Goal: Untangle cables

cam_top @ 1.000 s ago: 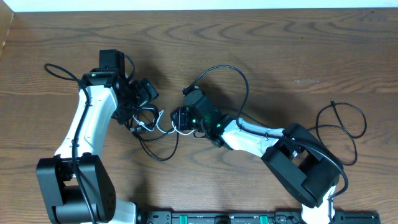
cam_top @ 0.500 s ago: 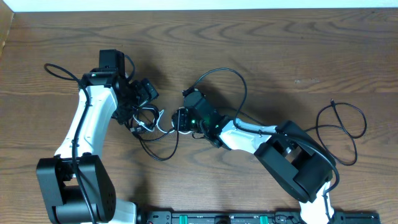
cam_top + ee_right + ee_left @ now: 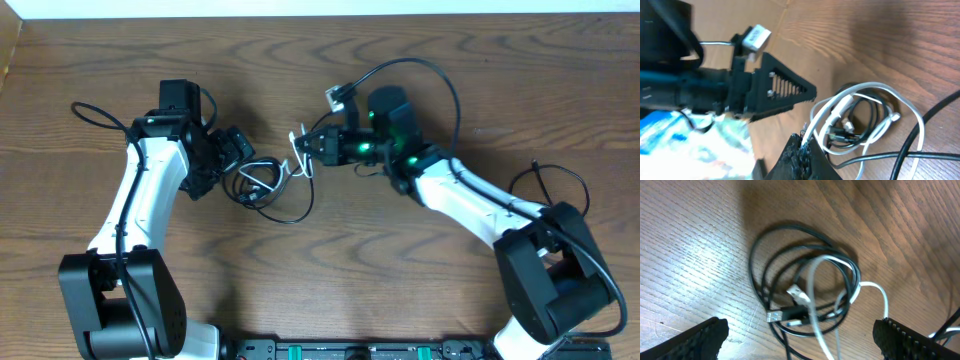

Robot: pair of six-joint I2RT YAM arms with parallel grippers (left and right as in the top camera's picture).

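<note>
The black cable (image 3: 752,262) lies coiled on the bench (image 3: 400,285), left of centre, with the white cable (image 3: 875,287) looped through it, a white strand running right into the right fingers (image 3: 777,90), which are clamped on it, while the left fingers (image 3: 695,340) stand wide apart just left of the tangle.

The black cable (image 3: 285,220) lies flat just left of the scene's centre, thin and wound into several loose overlapping loops, with one wider loop sagging toward the near side. Its dark plug (image 3: 776,315), silver-tipped, sits at the near edge of the coil. The white cable (image 3: 810,292), shorter, threads through those loops, its small plug (image 3: 799,294) lying inside the coil. Its right-hand stretch rises off the surface and seems pinched in the closed right gripper (image 3: 305,152).
</note>
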